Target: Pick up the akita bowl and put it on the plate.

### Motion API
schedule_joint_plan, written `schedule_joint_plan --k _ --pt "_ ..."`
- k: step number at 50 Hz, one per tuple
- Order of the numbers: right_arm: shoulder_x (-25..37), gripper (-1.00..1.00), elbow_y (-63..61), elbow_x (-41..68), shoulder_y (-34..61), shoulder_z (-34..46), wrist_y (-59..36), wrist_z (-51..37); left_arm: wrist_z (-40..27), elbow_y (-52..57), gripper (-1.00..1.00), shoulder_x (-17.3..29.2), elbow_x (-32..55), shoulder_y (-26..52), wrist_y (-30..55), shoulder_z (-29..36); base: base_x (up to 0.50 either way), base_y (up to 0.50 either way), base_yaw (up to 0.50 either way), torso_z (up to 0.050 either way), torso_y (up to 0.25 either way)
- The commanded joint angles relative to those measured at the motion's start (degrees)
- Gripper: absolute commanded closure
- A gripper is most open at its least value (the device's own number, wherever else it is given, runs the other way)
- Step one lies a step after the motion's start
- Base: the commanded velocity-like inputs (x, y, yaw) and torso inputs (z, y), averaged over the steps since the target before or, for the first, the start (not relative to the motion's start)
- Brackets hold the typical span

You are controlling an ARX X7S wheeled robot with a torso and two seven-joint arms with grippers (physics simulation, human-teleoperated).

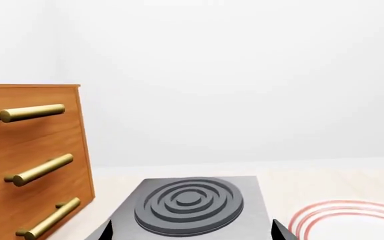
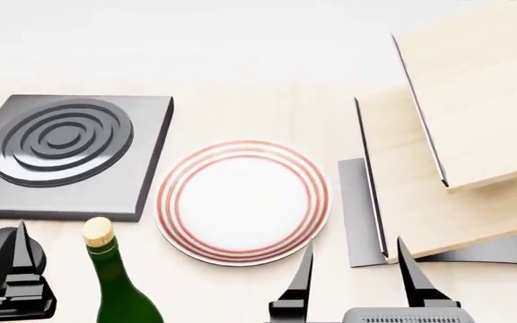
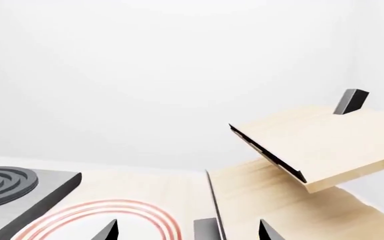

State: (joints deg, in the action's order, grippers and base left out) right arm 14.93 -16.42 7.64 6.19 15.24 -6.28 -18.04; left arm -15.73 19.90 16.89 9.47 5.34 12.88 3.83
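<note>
While the table (image 2: 240,60) spreads pale under everything, the biggest thing on it is the two-tier wooden rack (image 2: 456,134), standing just right of the plate (image 2: 243,200) on a grey base, its upper shelf cut off by the head view's edge. Left of the plate lies the dark square burner (image 2: 65,151) with raised rings, near it but apart. A wooden drawer unit (image 1: 28,160) with three brass handles shows only in the left wrist view, beside the burner on the side away from the plate. The plate, white with red rings, sits bare between burner and rack. A green bottle (image 2: 115,282) with a tan cork stands just in front of the plate's left edge, its lower part cut off, no label readable. The right gripper (image 2: 355,279) hangs in front of the plate's right edge, fingers spread and holding nothing. The left gripper (image 2: 11,272) sits left of the bottle; it is parted. No bowl can be made out in any view, so its place cannot be told.
</note>
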Motion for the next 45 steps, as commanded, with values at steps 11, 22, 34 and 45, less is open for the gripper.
schedule_joint_plan --k 11,22,34,45 --pt "0.31 -1.0 0.76 -0.11 -0.02 0.67 0.76 -0.55 -0.41 -0.34 -1.0 0.28 0.31 -0.17 -0.55 0.27 0.1 -0.02 0.0 0.0 0.0" --pt "0.67 -1.0 0.57 -1.73 -0.13 1.61 1.18 -1.29 -0.51 -0.87 -1.0 0.4 0.46 -0.05 -0.98 0.45 0.17 0.0 0.0 0.0 0.0" --pt "0.72 -1.0 0.66 -0.53 -0.16 1.55 1.48 -1.17 -0.69 -0.74 -1.0 0.59 0.65 -0.04 -0.89 0.71 0.22 0.0 0.0 0.0 0.0" --pt "0.83 -1.0 0.9 -0.33 -0.1 1.89 1.67 -1.26 -0.84 -0.86 -1.0 0.78 0.9 -0.15 -1.12 0.74 0.22 0.0 0.0 0.0 0.0"
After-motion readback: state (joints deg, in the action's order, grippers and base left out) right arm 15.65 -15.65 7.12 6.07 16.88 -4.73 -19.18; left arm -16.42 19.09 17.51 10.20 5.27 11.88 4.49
